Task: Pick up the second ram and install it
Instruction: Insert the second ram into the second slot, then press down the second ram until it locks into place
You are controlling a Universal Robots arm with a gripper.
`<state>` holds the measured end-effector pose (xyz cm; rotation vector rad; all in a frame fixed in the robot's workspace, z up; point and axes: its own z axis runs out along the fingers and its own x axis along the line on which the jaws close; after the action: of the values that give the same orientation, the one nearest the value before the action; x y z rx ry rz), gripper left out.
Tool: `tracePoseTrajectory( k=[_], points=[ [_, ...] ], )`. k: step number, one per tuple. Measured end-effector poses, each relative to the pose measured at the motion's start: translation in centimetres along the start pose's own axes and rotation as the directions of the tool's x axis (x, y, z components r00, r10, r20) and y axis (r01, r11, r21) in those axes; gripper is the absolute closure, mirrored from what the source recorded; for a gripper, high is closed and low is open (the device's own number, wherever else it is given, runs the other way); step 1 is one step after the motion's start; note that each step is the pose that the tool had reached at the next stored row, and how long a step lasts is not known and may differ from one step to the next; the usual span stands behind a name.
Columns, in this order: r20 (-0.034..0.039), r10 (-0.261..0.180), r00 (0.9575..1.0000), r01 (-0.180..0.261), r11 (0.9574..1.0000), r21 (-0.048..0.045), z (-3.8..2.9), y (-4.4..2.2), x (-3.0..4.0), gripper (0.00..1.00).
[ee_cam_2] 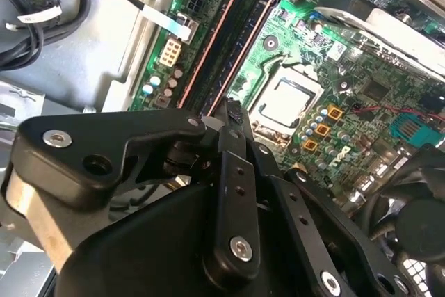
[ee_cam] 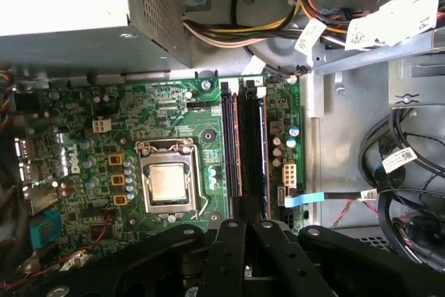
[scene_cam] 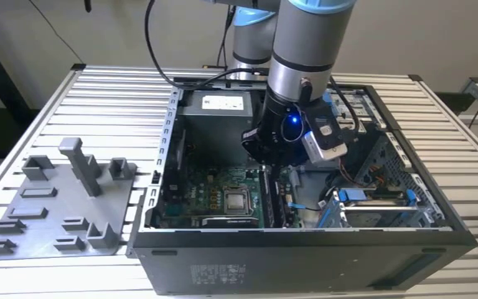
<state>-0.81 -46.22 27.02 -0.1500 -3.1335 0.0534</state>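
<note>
- The arm (scene_cam: pixel 304 43) reaches down into the open computer case (scene_cam: pixel 305 243), with the gripper (scene_cam: pixel 266 152) low over the green motherboard (scene_cam: pixel 214 193) in the exterior view.
- In the first wrist view the gripper (ee_cam: pixel 241 231) has its fingers (ee_cam: pixel 228 248) drawn close together, straddling the near end of the memory slots (ee_cam: pixel 245 144).
- The second ram (ee_cam: pixel 247 147) stands on edge in the slots, a long dark strip beside the other stick (whether the pads actually pinch it I cannot tell).
- In the second wrist view the gripper (ee_cam_2: pixel 231 119) sits right at the end of the second ram (ee_cam_2: pixel 240 46), which runs away from it along the motherboard (ee_cam_2: pixel 348 88).
- The processor (ee_cam: pixel 169 183) lies just beside the slots.
- A grey fixture tray (scene_cam: pixel 56 212) rests on the slatted table (scene_cam: pixel 106 93), on the exterior view's left of the case.
</note>
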Motion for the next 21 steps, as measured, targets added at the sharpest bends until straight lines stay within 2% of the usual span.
tracePoseTrajectory(
  k=[21],
  points=[
    [0.0014, 0.000, 1.0000, 0.000, 0.9999, 0.0137, 0.00, 0.00, 0.00, 0.89]
  ],
)
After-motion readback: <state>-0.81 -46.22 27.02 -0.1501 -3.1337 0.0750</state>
